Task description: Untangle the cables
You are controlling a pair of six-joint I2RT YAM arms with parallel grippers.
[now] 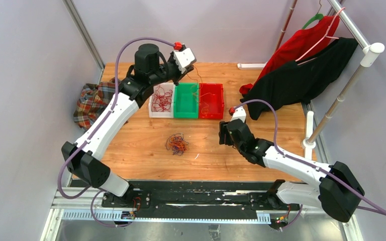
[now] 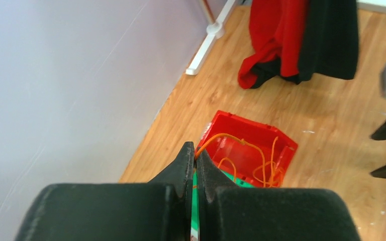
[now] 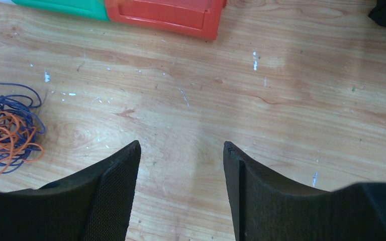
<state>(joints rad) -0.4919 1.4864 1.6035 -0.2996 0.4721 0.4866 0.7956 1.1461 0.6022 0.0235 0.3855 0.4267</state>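
Cables (image 1: 177,143), orange and dark purple, lie tangled midway along the table (image 1: 140,150), nearer its near edge. Right gripper (image 3: 181,145) hangs just beside them, jaws spread, grasping nothing. Toward the far edge, red cables (image 1: 162,99) fill the white bin (image 1: 151,113); the left gripper (image 2: 195,150), clenched, pinches an orange cable (image 2: 231,136) trailing into the red bin (image 2: 254,124)

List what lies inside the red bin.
Inside the red bin lie loose orange cables; one strand rises to the shut left tool, pinched at its tips. The bin's near corners are clear of that tool, so anything there can be seen.
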